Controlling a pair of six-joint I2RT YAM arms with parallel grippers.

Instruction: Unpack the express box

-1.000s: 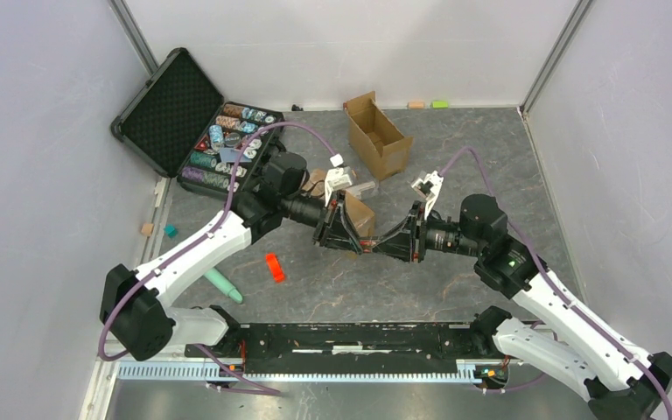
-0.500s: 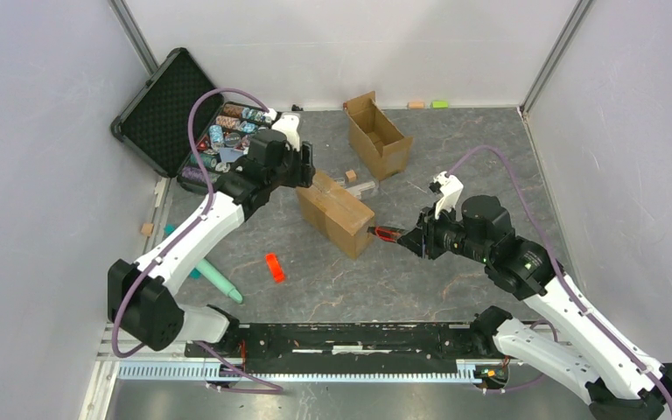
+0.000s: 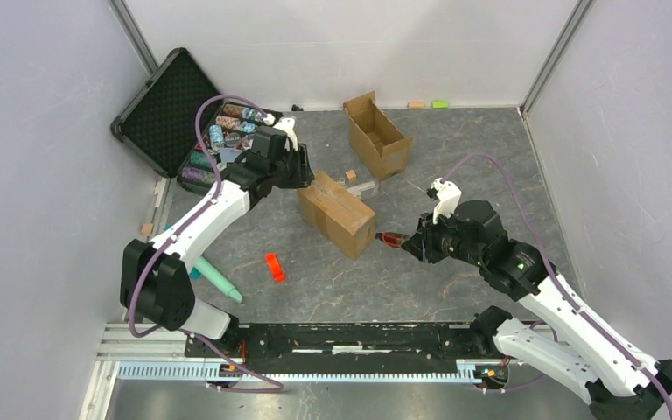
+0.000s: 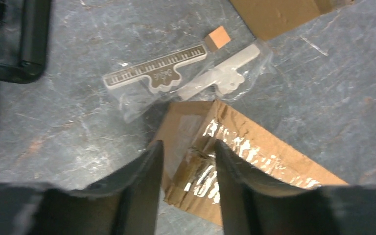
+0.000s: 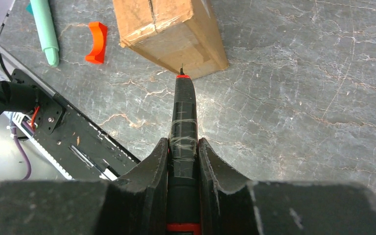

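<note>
The express box (image 3: pixel 337 214) lies closed in the middle of the table, brown cardboard with a torn, shiny taped seam (image 4: pixel 254 152). My left gripper (image 3: pixel 302 171) hangs over its far left end. In the left wrist view the left gripper (image 4: pixel 186 147) is open, its jaws apart above the box's corner and holding nothing. My right gripper (image 3: pixel 413 241) is shut on a black cutter with a red tip (image 5: pixel 182 107). The cutter points at the near right end of the box (image 5: pixel 169 29) and its blade tip stops just short of the cardboard.
An open, unlabelled cardboard box (image 3: pixel 376 136) stands behind. A black case (image 3: pixel 171 109) with poker chips sits far left. Clear bags with a ruler-like piece (image 4: pixel 156 78) and an orange cube (image 4: pixel 218 37) lie by the box. An orange piece (image 3: pixel 274 267) and a teal marker (image 3: pixel 219 284) lie front left.
My left arm has swung from the box's near end to its far left end and opened its jaws. My right arm has drawn back to the right, still gripping the cutter.
</note>
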